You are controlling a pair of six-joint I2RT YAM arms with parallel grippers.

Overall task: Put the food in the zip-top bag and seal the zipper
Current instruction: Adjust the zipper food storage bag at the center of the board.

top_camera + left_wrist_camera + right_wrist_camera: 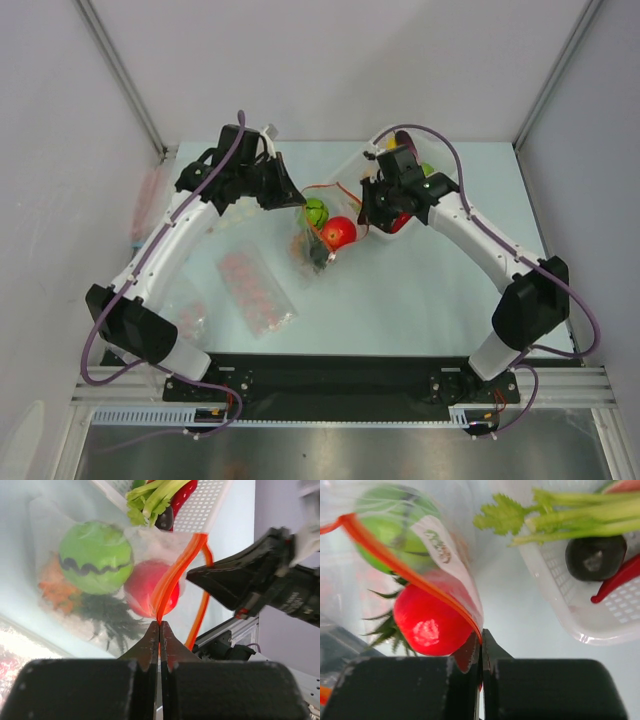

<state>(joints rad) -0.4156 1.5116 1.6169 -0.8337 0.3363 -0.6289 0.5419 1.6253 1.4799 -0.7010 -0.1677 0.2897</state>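
Left fingers [149, 647] and right fingers [493, 652] both pinched shut on thin orange-red zipper strip [172, 580] of clear floppy plastic bag [150, 537]; round green toy fruit [95, 555], round red toy fruit [432, 622] inside.

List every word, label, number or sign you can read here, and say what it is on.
No text is readable in any view.
zip-top bag: small grey printed mark on its white panel, too blurred to read.
green fruit: dark wavy line, a pattern, not writing.
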